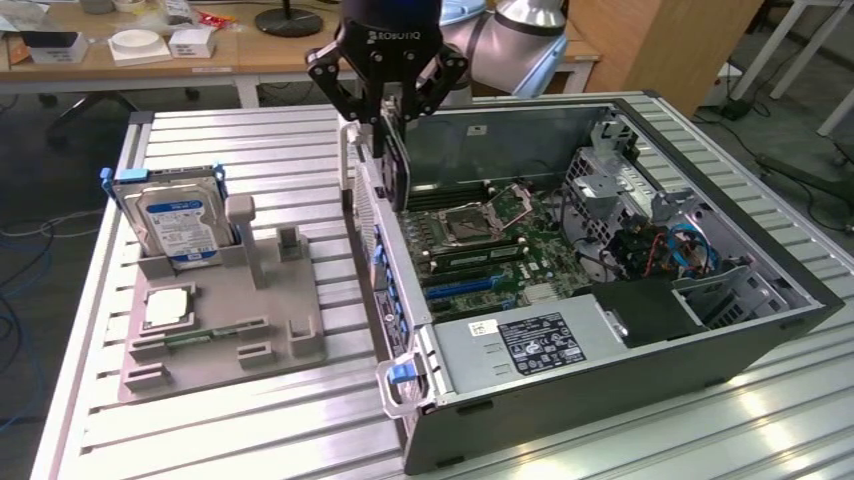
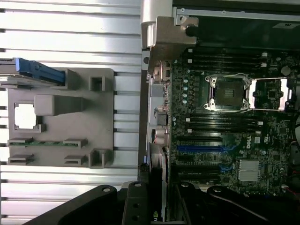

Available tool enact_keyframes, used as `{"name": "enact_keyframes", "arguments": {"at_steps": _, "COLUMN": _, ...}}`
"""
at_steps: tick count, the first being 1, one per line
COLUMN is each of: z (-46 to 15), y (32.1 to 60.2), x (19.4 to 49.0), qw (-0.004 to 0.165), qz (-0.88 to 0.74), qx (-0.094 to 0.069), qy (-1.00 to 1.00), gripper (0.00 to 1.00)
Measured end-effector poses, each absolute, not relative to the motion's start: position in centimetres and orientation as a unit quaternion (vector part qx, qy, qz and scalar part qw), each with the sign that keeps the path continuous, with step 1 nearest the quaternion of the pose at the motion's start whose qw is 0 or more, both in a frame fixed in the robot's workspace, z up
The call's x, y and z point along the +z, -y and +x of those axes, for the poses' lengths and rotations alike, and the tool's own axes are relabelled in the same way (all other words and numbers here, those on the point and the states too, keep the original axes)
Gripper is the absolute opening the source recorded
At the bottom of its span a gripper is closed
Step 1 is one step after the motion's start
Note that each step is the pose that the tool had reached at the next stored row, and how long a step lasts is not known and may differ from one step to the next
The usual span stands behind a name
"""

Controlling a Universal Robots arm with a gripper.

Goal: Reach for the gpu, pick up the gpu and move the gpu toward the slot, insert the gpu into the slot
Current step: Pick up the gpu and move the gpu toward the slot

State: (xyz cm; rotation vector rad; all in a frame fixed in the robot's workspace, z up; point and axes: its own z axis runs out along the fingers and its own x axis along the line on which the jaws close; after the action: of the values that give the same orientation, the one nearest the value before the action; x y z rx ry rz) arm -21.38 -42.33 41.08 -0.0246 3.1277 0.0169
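Observation:
The gpu [image 1: 386, 168] is a thin dark card hanging edge-down, and my gripper [image 1: 387, 118] is shut on its top edge. It hovers over the open computer case's wall on the exterior view's left, above the green motherboard [image 1: 514, 250]. In the wrist view the gpu [image 2: 156, 197] appears edge-on between the black fingers [image 2: 136, 206]. The slot [image 1: 461, 288] is a long blue connector strip on the motherboard, and in the wrist view the slot [image 2: 199, 148] lies beside the card's line, apart from it.
The open case [image 1: 747, 330] holds a metal-framed processor socket [image 1: 483, 215], a power supply [image 1: 527, 345] and drive cages with cables [image 1: 654, 240]. On the exterior view's left, a grey holder [image 1: 220, 320] carries a hard drive [image 1: 180, 222], a processor chip [image 1: 170, 308] and a memory stick [image 1: 200, 340].

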Motion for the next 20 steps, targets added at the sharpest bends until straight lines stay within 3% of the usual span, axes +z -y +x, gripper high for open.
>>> {"name": "enact_keyframes", "arguments": {"at_steps": 20, "z": -18.1, "y": 42.3, "x": 41.1, "qw": 0.007, "qz": 0.0, "qx": 0.005, "qy": -1.0, "gripper": 0.27}}
